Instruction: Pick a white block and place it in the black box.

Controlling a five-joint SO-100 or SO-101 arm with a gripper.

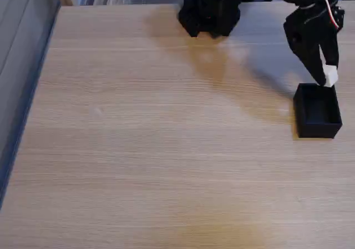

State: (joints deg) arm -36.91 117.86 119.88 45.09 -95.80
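While gripper clenched white block, it hung at black box's 12 o'clock rim (fixed view).

White block, black box

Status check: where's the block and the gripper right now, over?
Gripper shut on the white block, held at the far rim of the black box. Block not yet inside. Nothing in the way on the table.

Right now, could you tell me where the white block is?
In the fixed view, the white block sits at the right, held in the gripper just above the black box's far rim.
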